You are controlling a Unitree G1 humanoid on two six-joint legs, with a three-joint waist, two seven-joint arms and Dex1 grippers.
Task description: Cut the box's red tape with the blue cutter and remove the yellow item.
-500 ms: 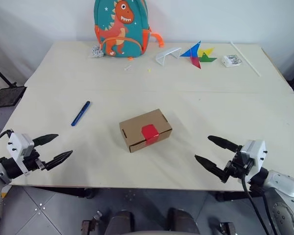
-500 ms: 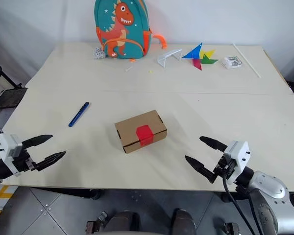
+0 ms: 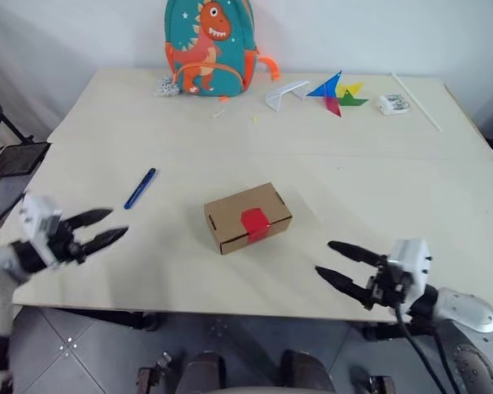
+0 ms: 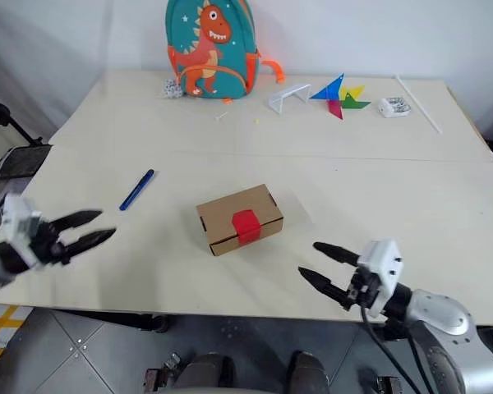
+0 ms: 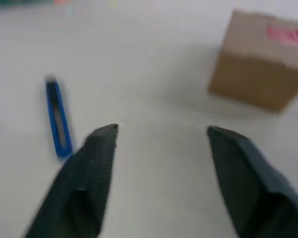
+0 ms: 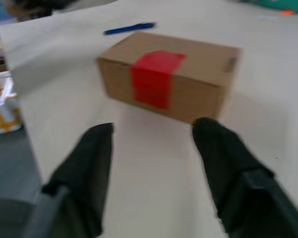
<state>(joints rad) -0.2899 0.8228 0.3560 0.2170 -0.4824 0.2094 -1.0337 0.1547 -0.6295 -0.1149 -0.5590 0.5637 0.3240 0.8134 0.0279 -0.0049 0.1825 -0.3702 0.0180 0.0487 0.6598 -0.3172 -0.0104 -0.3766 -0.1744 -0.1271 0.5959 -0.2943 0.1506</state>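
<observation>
The closed brown box [image 3: 246, 217] lies mid-table, the red tape [image 3: 255, 222] running over its top and near side. The blue cutter [image 3: 139, 188] lies flat on the table to the box's left. My left gripper [image 3: 108, 227] hovers open over the table's left front, pointing toward the cutter and box, empty. Open and empty too, my right gripper [image 3: 329, 261] is at the front right, aimed at the box's taped side [image 6: 156, 79]. The yellow item is in sight off the table.
A dinosaur backpack [image 3: 209, 45] stands at the table's [image 3: 378, 172] far edge, with a white folded card [image 3: 282, 93], a coloured pinwheel [image 3: 335, 90], a small white packet [image 3: 392, 103] and a white rod [image 3: 416, 100] to its right. A dark stand [image 3: 12, 152] is off the left edge.
My left gripper has risen and moved toward the cutter. My right gripper has shifted left toward the box. The camera has shifted slightly.
</observation>
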